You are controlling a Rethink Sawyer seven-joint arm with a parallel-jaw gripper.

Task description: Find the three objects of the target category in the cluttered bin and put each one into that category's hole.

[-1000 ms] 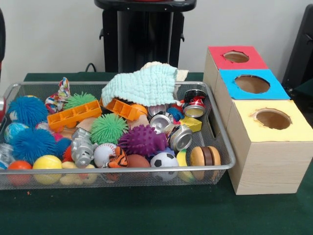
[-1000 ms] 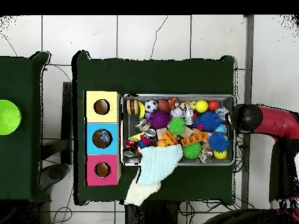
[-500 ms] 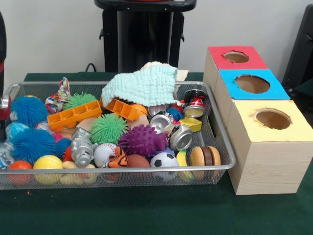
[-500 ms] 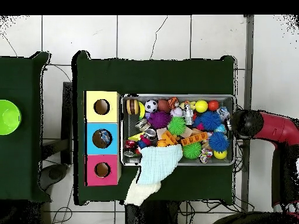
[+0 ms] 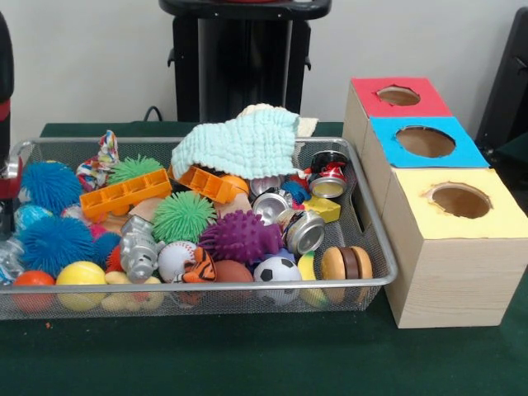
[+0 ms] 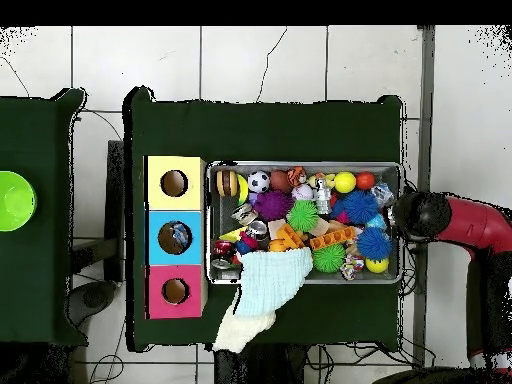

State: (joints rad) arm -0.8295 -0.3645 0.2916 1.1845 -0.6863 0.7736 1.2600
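Note:
The wire-mesh bin point(image 5: 247, 285) is full of toys; it also shows in the overhead view point(image 6: 300, 166). One crumpled clear bottle point(image 5: 10, 257) lies at the bin's left end in the front view, partly cut off by the picture's edge. The other clear bottles are hidden in the clutter. The blue-surround hole point(image 5: 425, 141) tops the middle wooden box, and in the overhead view point(image 6: 176, 238) something pale shows inside it. My gripper point(image 5: 7, 194) hangs at the bin's left end, just outside it, beside that bottle; in the overhead view the arm's end point(image 6: 420, 214) is at the bin's right end.
Red-surround hole point(image 5: 398, 96) and yellow-surround hole point(image 5: 460, 200) flank the blue one. A pale green cloth point(image 5: 243, 144) drapes over the bin's far rim. Silver cans point(image 5: 305, 231), spiky balls and orange blocks fill the bin. A green bowl point(image 6: 12, 200) sits on a side table.
The arm's end has shifted a little along the bin's short end, toward the robot's base in the overhead view. Nothing in the bin has moved.

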